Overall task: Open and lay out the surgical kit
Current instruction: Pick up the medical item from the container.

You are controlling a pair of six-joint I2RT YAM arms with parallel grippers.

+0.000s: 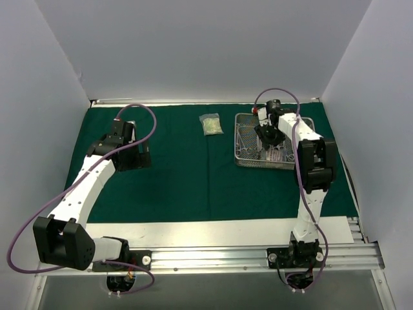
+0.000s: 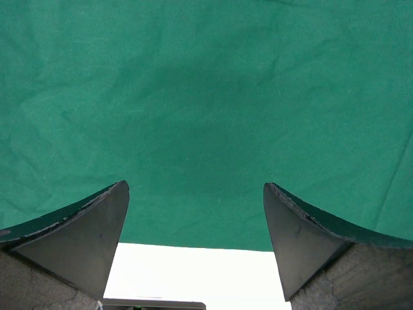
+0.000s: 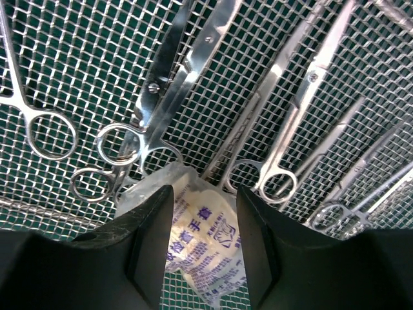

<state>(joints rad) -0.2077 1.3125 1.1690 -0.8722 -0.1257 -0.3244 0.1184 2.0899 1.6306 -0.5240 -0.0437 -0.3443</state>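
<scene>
The dark green cloth [image 1: 174, 174] of the surgical kit lies spread flat across the table. Its silver wire-mesh tray [image 1: 244, 159] stands at the back right, holding several steel scissor-handled instruments [image 3: 288, 123]. My right gripper [image 3: 205, 191] reaches down into the tray, open over a clear packet [image 3: 203, 239] with blue print. A second clear packet [image 1: 211, 124] rests on the cloth left of the tray. Over bare cloth [image 2: 206, 97] at the left, my left gripper [image 2: 197, 188] hangs open with nothing between its fingers.
A white strip of table [image 1: 219, 231] runs along the cloth's near edge, in front of the metal rail that carries the arm bases. White walls close in the left, back and right sides.
</scene>
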